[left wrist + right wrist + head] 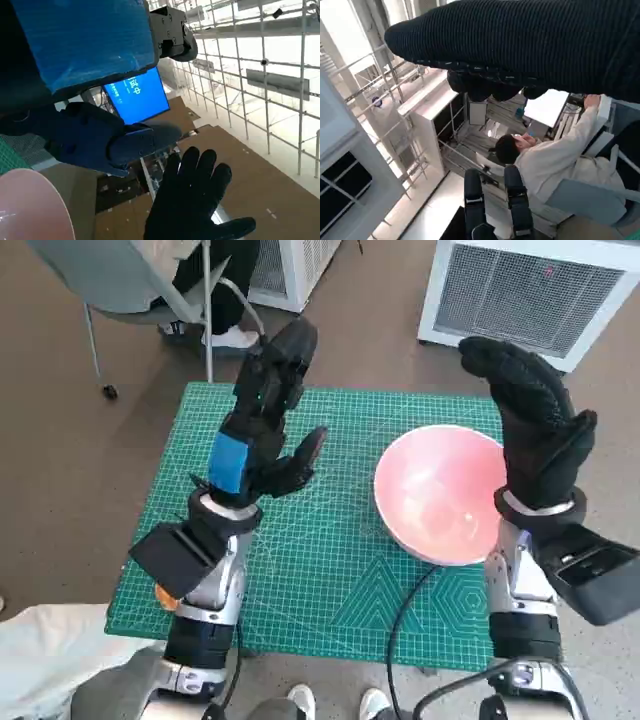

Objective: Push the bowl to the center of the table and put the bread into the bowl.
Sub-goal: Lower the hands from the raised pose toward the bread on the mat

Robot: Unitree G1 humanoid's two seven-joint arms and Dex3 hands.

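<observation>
bare green mat [330,570] between arms, pink bowl [440,495] blocking right side
</observation>
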